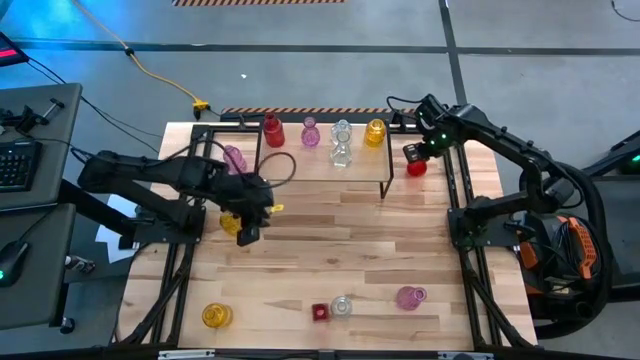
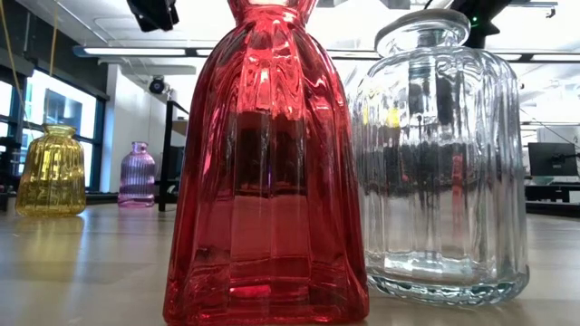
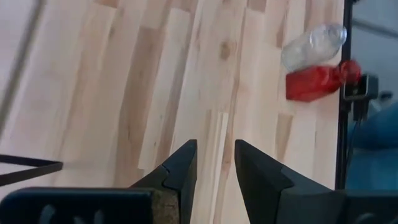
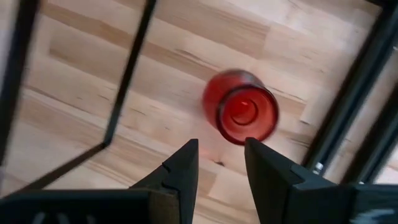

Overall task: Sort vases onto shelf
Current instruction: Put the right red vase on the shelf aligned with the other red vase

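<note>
A pale wood plank surface carries a shelf with thin black legs. Five ribbed glass vases stand upright on the shelf; a red vase stands beside it. Left gripper and right gripper both hang slightly apart, empty

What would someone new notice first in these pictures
A row of coloured glass vases on the shelf at the table's far edge. Near the low camera, a red vase and a clear vase stand close together. The right end effector hovers open above a red vase beside the shelf.
</note>
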`<state>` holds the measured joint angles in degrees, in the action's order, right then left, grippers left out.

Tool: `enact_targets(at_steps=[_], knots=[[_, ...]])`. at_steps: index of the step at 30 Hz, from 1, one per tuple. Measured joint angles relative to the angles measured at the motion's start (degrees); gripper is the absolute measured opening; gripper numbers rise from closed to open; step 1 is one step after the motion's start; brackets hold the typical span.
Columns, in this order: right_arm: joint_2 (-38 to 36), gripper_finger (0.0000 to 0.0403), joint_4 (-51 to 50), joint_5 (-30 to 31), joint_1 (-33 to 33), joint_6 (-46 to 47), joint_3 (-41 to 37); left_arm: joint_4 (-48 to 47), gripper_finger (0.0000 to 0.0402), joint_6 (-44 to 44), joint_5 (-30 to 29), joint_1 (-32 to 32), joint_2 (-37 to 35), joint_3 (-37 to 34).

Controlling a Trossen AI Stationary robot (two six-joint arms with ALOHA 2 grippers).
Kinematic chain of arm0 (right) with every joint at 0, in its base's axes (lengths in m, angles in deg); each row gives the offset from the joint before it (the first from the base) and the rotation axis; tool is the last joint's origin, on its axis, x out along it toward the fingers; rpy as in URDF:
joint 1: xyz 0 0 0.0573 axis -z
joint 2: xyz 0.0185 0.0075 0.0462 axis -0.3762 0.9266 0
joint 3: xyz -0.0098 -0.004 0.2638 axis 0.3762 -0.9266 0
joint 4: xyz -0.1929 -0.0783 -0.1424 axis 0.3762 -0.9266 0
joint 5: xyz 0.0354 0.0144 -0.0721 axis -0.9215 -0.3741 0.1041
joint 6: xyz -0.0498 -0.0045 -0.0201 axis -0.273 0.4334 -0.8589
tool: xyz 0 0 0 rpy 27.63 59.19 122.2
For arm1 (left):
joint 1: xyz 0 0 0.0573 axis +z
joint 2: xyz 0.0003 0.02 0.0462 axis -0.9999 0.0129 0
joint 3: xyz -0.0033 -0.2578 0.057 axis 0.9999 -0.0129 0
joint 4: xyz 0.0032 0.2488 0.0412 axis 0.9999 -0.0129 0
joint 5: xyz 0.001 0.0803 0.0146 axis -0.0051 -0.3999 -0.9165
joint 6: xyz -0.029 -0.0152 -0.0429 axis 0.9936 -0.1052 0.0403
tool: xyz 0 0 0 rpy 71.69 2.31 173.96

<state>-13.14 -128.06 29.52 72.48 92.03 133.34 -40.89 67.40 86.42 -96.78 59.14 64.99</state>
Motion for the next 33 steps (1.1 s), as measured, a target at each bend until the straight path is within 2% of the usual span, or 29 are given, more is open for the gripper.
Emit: enact_targets(at_steps=[6,15,24,33], knots=[[0.0,0.0113,1.1,-1.0,0.0,-0.2,0.0,-0.1,0.0128,-1.3,2.0,0.4,4.1,0.0],[0.1,0.0113,1.1,-1.0,0.0,-2.9,0.0,-0.1,0.0171,1.2,13.0,2.1,9.2,0.0],[0.1,0.0113,1.1,-1.0,0.0,-3.0,0.1,0.0,0.0199,1.6,12.5,2.3,9.4,0.0],[0.1,0.0113,3.7,-0.2,0.0,-2.9,-2.9,0.0,0.0200,0.2,12.3,2.3,9.4,0.0]])
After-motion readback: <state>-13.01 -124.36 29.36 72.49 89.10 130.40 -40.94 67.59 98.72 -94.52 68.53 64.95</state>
